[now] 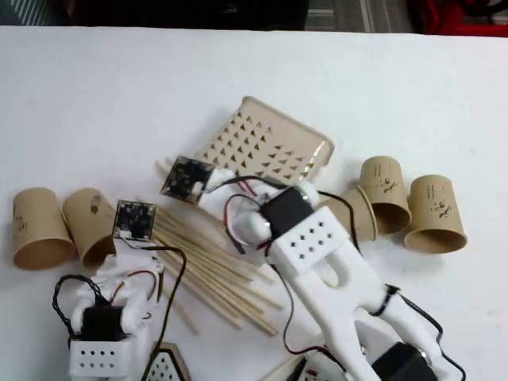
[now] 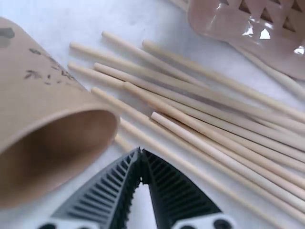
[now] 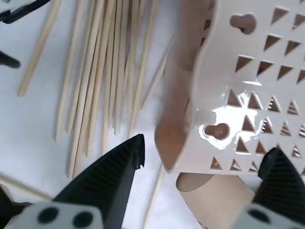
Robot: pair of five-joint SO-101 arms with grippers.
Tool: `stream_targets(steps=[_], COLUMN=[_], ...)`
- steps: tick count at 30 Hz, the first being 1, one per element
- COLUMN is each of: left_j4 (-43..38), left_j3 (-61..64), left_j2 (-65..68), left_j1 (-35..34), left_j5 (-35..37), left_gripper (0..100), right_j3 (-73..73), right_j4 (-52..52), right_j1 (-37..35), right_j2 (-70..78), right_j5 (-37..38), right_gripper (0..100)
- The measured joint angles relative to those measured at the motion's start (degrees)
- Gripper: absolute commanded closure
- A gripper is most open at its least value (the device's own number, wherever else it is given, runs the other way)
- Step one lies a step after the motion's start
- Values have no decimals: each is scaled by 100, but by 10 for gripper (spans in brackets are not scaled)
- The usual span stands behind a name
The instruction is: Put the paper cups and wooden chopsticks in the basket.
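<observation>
5 paper cups (image 1: 36,230) and the wooden chopsticks (image 1: 214,274) lie on the counter (image 1: 95,95), outside the tipped basket (image 1: 270,147). Right end effector (image 3: 205,150) spread across its rim; left end effector (image 2: 141,160) pressed together, empty. I would grip the wall squarely and right the basket first.

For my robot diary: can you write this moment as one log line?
left gripper shut beside chopsticks | right gripper open at basket | paper cups on table

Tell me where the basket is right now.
High view: the basket lies mid-table, just beyond the chopsticks, paper cups to its right. The right claw is open around its rim.
</observation>
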Motion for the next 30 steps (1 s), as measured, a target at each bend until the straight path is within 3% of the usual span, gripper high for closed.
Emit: stream_targets(steps=[6,15,24,30], left_j4=[0,0,0,0], left_j3=[0,0,0,0], left_j2=[0,0,0,0], left_j1=[0,0,0,0], left_j5=[0,0,0,0], left_gripper=[970,970,970,970], right_j3=[352,1459,2110,2215], right_j4=[-905,-2954,-4589,-4905], right_j1=[158,1046,1363,1398], right_j2=[369,387,246,-651], right_j5=[211,721,1231,1240], right_gripper=[618,632,981,981])
